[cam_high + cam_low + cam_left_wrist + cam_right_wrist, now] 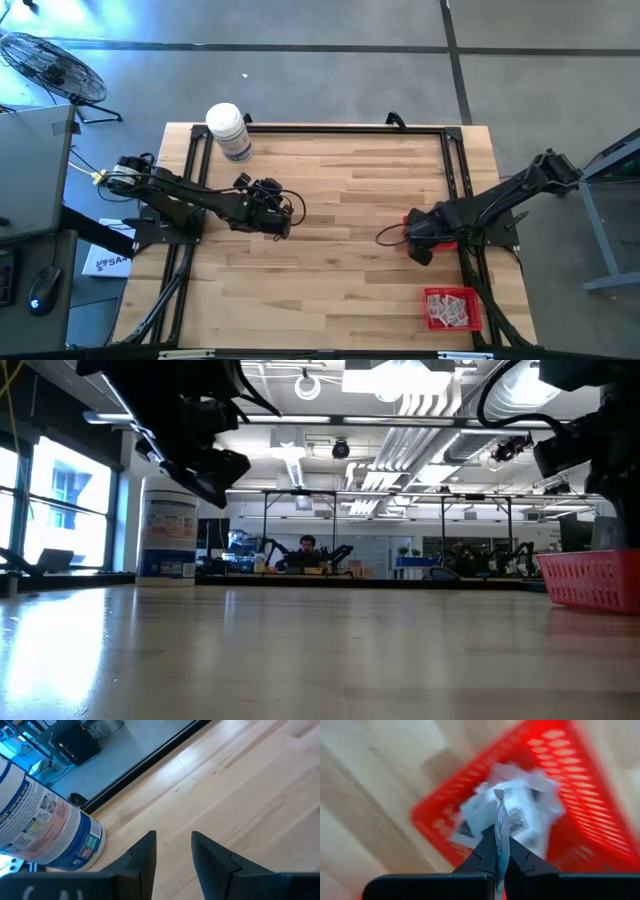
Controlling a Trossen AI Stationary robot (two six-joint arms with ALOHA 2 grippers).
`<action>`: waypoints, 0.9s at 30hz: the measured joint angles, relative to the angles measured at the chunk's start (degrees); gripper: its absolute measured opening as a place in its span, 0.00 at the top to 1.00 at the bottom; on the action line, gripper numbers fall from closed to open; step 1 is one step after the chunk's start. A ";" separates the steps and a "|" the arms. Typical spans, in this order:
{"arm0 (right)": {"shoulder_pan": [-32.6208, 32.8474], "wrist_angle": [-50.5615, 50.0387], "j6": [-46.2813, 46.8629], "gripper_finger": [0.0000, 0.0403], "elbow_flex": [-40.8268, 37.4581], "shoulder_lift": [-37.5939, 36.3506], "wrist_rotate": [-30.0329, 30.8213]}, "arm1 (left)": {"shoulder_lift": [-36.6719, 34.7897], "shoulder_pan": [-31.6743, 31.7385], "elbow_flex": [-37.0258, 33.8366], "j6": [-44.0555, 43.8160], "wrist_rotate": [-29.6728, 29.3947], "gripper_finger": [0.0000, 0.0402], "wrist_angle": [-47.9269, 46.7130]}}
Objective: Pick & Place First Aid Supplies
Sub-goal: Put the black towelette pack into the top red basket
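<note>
Wooden table (340,290): white bottle (228,131) beside left claw (172,845).

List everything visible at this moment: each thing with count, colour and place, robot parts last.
table: one, light wood, dark frame rails along its edges.
red baskets: two, red mesh, one at table's near right corner, one under the right gripper.
packets: a pile, count unclear, white-grey with dark print, inside a red basket.
held packet: one, white-grey, pinched edge-on above a basket.
bottle: one, white with printed label, table's far left edge.
fan: one, dark, on the floor off the far left.
person: one, seated far behind the table.
left gripper: open, empty, over bare wood.
right gripper: shut on the held packet.
</note>
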 joint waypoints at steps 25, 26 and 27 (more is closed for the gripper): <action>-1.46 -10.68 0.28 0.99 2.80 -0.02 2.24 | 0.00 -0.13 0.05 0.13 0.66 0.70 0.62; -1.46 -12.67 0.77 0.99 3.60 -0.02 3.35 | 0.00 -0.13 0.07 0.12 0.66 0.70 0.62; -1.46 -14.22 1.32 0.99 4.04 -0.02 4.34 | 0.00 -0.13 0.07 0.14 0.66 0.70 0.63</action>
